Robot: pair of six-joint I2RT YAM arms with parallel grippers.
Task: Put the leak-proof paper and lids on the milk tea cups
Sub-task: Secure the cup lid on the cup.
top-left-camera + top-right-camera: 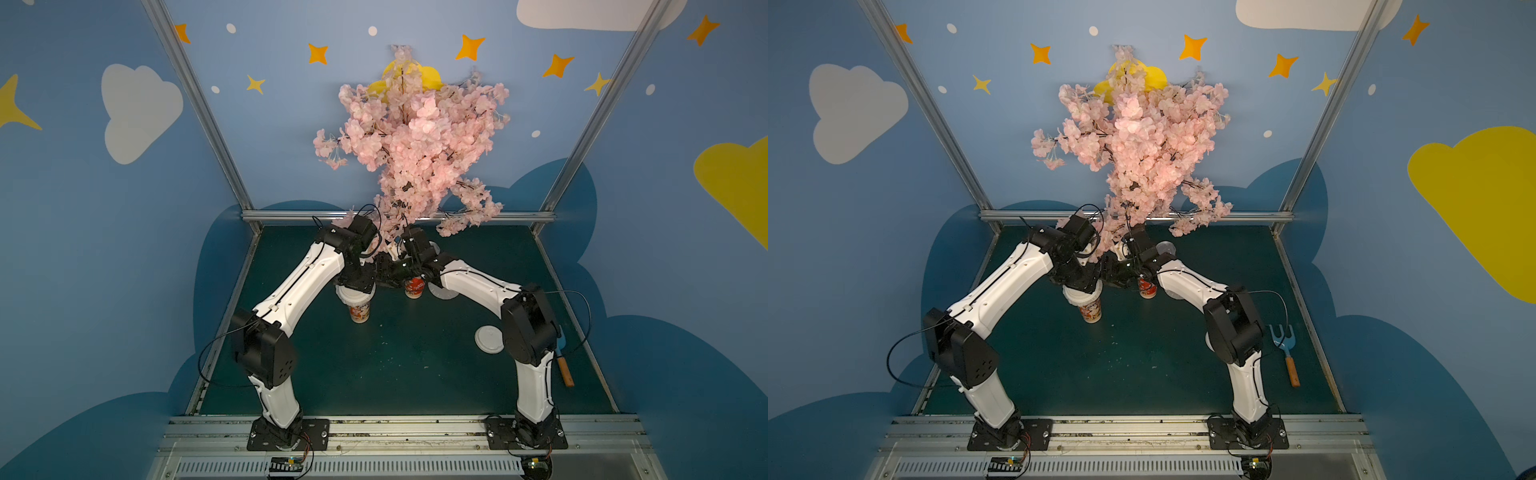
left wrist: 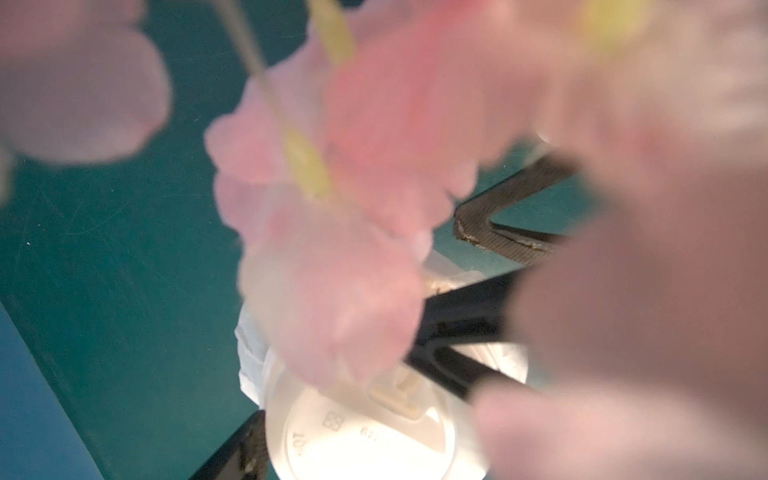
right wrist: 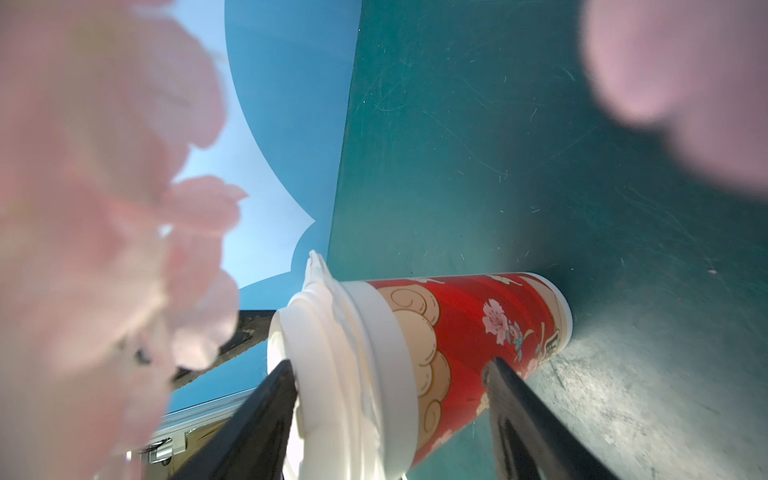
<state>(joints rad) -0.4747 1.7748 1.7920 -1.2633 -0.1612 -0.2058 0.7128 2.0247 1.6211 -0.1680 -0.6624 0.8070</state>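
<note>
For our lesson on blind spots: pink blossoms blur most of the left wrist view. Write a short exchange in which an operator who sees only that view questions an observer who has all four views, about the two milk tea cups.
Operator: The blossoms block my picture. I can make out only one white lid over a paper edge. Is the other cup covered too?
Observer: I can't tell. The right wrist view shows the same lidded milk tea cup as yours, with crinkled leak-proof paper sticking out at the lid's edge.
Operator: Is the right gripper holding that cup?
Observer: No. The right gripper is open, with its fingers well apart alongside the cup.
</note>
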